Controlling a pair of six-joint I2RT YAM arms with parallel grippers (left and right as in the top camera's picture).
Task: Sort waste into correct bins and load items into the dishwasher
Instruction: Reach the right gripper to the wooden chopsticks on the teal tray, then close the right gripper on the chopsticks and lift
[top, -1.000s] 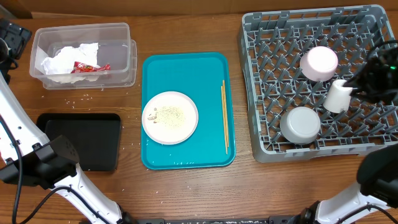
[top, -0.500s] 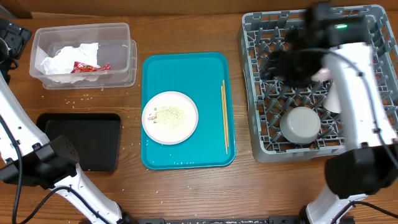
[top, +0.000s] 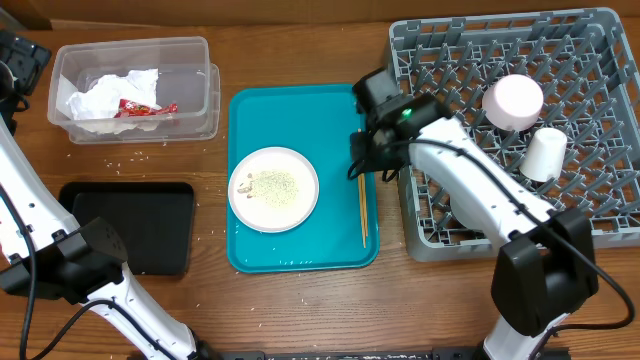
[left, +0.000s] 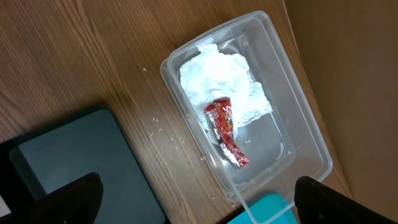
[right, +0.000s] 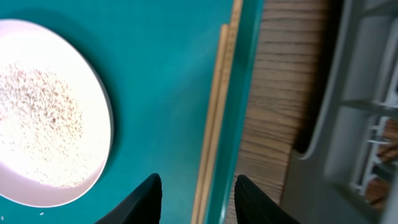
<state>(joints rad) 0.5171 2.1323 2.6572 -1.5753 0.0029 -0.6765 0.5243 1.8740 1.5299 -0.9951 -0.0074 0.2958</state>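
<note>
- The chopsticks (top: 361, 190) were seen lying along the right edge of the tray (top: 300, 110), centre frame.
- They were judged light, stiff and slippery, best pinched together mid-length.
- The right tool (right: 199, 186) was seen released above them, and the left tool (left: 199, 196) released too.

You see a teal tray (top: 300, 110), tan chopsticks (top: 362, 215), a pinkish-white plate (top: 296, 206) flecked with whitish rice (top: 272, 184), a grey lattice rack (top: 500, 22), a red wrapper (top: 140, 108).

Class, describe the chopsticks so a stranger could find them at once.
Find the teal tray at the centre. Along its right edge, beside the round plate, lie the chopsticks: two thin wooden sticks, the only long straight things on it.
</note>
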